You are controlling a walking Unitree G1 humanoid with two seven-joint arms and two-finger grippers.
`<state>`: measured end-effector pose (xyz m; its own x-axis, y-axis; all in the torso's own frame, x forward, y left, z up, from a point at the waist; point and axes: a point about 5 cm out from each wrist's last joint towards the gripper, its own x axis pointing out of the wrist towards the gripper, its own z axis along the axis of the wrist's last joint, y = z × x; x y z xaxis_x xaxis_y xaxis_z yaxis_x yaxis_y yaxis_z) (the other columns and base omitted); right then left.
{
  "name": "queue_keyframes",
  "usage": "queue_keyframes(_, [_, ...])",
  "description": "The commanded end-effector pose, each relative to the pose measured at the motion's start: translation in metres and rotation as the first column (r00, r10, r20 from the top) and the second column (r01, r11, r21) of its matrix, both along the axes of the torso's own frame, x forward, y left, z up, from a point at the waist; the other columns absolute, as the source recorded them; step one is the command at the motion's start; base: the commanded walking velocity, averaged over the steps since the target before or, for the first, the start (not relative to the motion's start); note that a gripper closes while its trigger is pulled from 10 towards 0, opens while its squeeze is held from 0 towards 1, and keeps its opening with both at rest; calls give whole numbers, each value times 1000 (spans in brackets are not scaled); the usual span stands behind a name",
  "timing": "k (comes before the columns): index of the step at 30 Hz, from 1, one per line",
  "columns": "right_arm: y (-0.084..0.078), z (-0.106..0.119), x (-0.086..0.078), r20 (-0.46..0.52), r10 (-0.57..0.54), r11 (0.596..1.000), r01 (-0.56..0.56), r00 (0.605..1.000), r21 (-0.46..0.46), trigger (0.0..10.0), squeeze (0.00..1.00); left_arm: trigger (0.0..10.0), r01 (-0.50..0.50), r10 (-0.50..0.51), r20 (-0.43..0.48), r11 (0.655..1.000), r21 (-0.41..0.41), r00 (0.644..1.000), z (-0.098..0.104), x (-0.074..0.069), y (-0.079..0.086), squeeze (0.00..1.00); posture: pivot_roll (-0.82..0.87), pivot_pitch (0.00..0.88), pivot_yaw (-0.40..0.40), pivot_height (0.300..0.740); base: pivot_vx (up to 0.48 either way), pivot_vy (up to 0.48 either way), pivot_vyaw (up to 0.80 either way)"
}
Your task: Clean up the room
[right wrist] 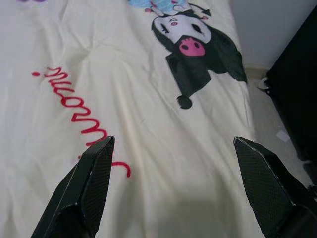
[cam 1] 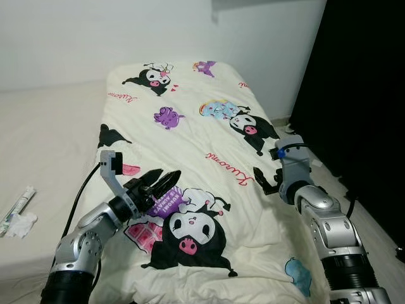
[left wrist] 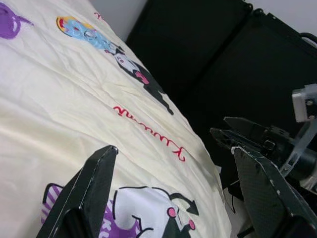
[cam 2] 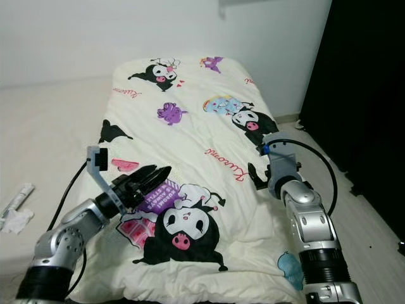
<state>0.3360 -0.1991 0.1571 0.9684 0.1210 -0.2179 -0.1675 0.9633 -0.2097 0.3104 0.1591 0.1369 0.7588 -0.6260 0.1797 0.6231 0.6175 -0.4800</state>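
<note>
Bedding fills the scene: a cream cotton duvet (cam 1: 202,145) printed with black-and-purple cartoon characters and red script lies spread over a narrow bed against a white wall, mostly smooth with soft creases near the middle. Both silver arms reach over its near half, apparently placed to straighten the cover as part of tidying the room. The left claw (cam 1: 158,183) hovers just above a purple-and-black character print, its two long black fingers spread wide and holding nothing. The right claw (cam 1: 264,180) sits at the duvet's right edge beside the red lettering, also wide open and empty, above the fabric and not touching it. On the pale bed surface to the left lies a crumpled white wrapper or tissue (cam 1: 18,214), likely awaiting collection.
</note>
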Motion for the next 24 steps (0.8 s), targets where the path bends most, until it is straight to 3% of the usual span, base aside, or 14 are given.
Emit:
queue_keyframes(1, [0, -7, -1, -13, 3, 1000, -3, 1000, 13, 10000, 0, 10000, -19, 19, -24, 1000, 11, 1000, -7, 1, -1, 0, -79, 79, 33, 573, -480, 0, 0])
queue_keyframes(4, [0, -10, -1, -16, 3, 1000, -2, 1000, 14, 10000, 0, 10000, -30, 30, -32, 1000, -1, 999, -10, 2, -1, 0, -82, 80, 29, 582, -480, 0, 0])
queue_keyframes(8, [0, -15, 0, -12, 10, 1000, -10, 1000, 17, 10000, 0, 10000, -48, 47, -43, 999, -22, 998, -18, 2, 0, 0, -87, 78, 25, 596, 0, 0, 0])
queue_keyframes(15, [-1, -24, -3, -23, 5, 1000, -4, 1000, 22, 10000, 0, 10000, -71, 76, -101, 996, 44, 992, -42, -1, 2, 0, -79, 80, 34, 620, 0, 0, 0])
queue_keyframes(24, [2, -30, -3, -34, 9, 1000, -8, 999, 24, 10000, 0, 10000, -167, 187, -206, 980, 110, 961, -72, -6, 19, 0, -74, 83, 38, 653, 0, 0, 0])
